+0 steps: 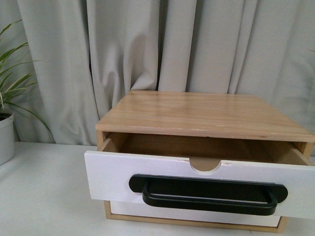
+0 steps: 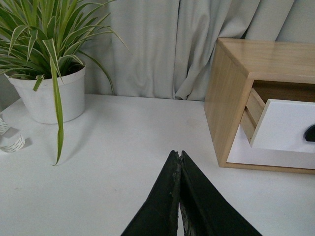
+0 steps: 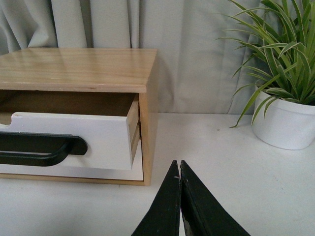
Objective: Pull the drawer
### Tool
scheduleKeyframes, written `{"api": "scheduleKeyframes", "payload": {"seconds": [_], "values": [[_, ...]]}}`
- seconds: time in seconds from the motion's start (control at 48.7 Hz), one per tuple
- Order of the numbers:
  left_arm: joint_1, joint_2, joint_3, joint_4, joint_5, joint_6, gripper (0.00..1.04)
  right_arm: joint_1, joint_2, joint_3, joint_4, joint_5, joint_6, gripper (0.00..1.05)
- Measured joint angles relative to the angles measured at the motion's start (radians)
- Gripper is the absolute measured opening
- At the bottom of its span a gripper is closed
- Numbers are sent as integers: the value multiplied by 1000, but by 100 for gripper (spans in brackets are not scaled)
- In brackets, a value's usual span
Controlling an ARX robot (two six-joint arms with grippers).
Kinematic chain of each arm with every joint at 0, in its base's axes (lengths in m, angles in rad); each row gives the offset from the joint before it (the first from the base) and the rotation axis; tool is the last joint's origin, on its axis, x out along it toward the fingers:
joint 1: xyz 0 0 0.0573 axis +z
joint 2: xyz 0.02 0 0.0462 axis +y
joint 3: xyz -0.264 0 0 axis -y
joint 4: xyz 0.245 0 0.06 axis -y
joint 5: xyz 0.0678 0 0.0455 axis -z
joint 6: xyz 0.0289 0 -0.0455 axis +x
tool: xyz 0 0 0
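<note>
The drawer has a white front, a long black bar handle and a half-round notch in its top edge. It stands pulled partway out of the light wood cabinet, its wood sides showing. The left wrist view shows the drawer from its left, with my left gripper shut and empty over the white table, left of the cabinet. In the right wrist view the drawer sits forward of the cabinet, and my right gripper is shut and empty, off the cabinet's right corner. Neither arm shows in the front view.
Below the drawer is a plain white drawer front without a handle. A potted plant stands on the table to the cabinet's left, another potted plant to its right. Grey curtains hang behind. White tape lies near the left plant.
</note>
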Motion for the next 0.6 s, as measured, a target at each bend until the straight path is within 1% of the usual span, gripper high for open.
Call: {"api": "scheduleKeyframes", "payload": {"seconds": [0.144,0.164,0.185,0.205,0.246,0.287,0.328,0.39,0.41,0.431,0.493,0.513,0.554,0.575,0.595], "values": [[0,-1,0,0,0,0,4,0,0,0,0,0,-1,1],[0,-1,0,0,0,0,4,0,0,0,0,0,-1,3],[0,-1,0,0,0,-1,7,0,0,0,0,0,0,8],[0,-1,0,0,0,-1,11,0,0,0,0,0,0,10],[0,-1,0,0,0,-1,18,0,0,0,0,0,0,19],[0,-1,0,0,0,-1,29,0,0,0,0,0,0,30],[0,-1,0,0,0,-1,34,0,0,0,0,0,0,35],[0,-1,0,0,0,-1,45,0,0,0,0,0,0,46],[0,-1,0,0,0,-1,49,0,0,0,0,0,0,47],[0,-1,0,0,0,-1,50,0,0,0,0,0,0,51],[0,-1,0,0,0,-1,66,0,0,0,0,0,0,67],[0,-1,0,0,0,-1,68,0,0,0,0,0,0,69],[0,-1,0,0,0,-1,75,0,0,0,0,0,0,76],[0,-1,0,0,0,-1,79,0,0,0,0,0,0,78],[0,-1,0,0,0,-1,81,0,0,0,0,0,0,81]]}}
